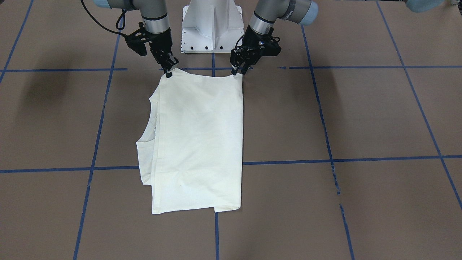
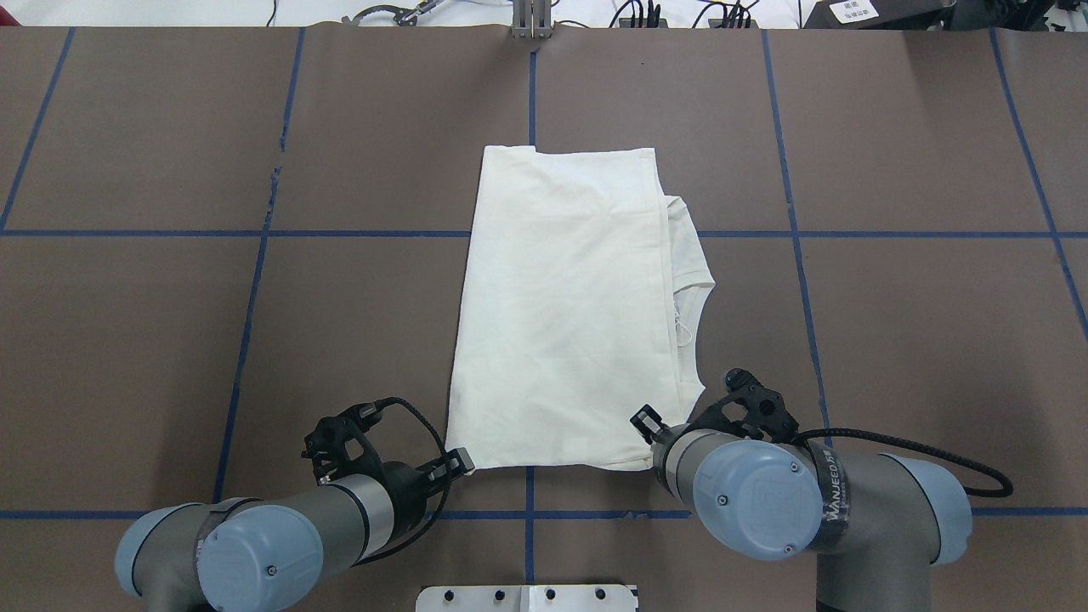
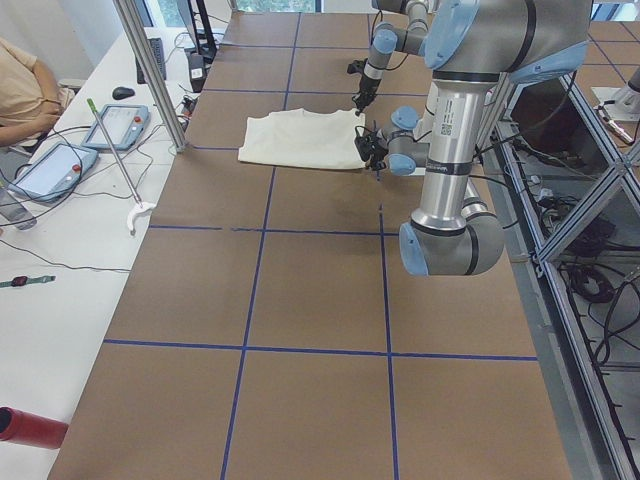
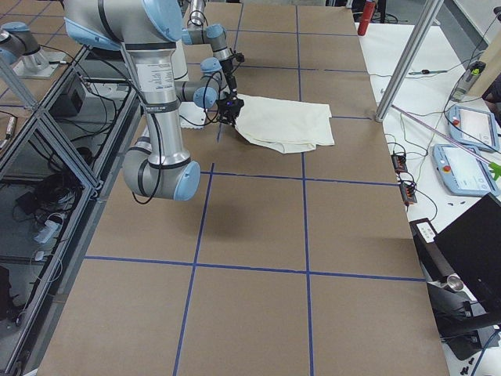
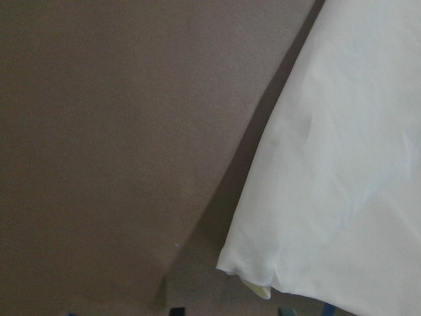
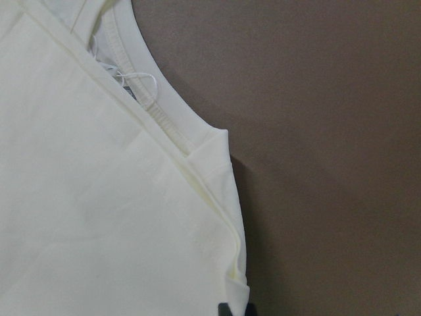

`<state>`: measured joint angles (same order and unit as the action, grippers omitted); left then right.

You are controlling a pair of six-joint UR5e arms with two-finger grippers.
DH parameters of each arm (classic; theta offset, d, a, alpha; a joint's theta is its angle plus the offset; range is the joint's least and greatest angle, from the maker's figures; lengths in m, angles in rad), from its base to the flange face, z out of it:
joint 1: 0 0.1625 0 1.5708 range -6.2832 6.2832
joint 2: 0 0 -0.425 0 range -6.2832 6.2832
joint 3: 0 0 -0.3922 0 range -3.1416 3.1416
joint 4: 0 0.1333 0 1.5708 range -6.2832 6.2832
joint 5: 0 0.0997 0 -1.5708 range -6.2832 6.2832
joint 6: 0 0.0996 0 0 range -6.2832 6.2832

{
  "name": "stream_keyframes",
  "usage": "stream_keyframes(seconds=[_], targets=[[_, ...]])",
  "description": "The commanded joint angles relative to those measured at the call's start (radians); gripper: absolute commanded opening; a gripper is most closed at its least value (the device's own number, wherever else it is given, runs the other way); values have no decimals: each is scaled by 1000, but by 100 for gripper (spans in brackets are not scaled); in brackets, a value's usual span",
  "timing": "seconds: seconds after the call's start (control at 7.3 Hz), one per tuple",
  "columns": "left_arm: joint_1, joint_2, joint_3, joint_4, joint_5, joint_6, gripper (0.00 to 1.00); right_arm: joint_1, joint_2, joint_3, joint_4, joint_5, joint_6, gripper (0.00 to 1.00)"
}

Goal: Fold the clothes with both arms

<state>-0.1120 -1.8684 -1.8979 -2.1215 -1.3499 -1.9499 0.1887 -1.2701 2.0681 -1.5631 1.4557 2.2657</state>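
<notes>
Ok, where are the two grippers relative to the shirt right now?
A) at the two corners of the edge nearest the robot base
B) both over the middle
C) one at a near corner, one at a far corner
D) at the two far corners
A: the left gripper and right gripper are each at a corner of the shirt edge beside the white base.

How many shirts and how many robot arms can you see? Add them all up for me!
Cream shirt: 1
Robot arms: 2 (left arm, right arm)
Total: 3
</notes>
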Motion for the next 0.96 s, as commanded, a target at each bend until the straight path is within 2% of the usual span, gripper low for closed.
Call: stream_keyframes(seconds=[0.0, 0.14, 0.27, 0.41, 0.55, 0.82], targets=[[-5, 0, 19, 0, 0, 0, 53, 0, 0, -2, 0, 0, 0, 0], [-5, 0, 34, 0, 0, 2, 52, 0, 0, 0, 0, 0, 0, 0], [-5, -2, 31, 0, -2, 0, 45, 0, 0, 0, 0, 0, 0, 0], [-6, -5, 31, 0, -2, -3, 31, 0, 0, -2, 0, 0, 0, 0], [-8, -5, 28, 0, -2, -3, 0, 0, 0, -2, 0, 0, 0, 0], [-8, -18, 25, -2, 0, -1, 0, 0, 0, -2, 0, 0, 0, 0]])
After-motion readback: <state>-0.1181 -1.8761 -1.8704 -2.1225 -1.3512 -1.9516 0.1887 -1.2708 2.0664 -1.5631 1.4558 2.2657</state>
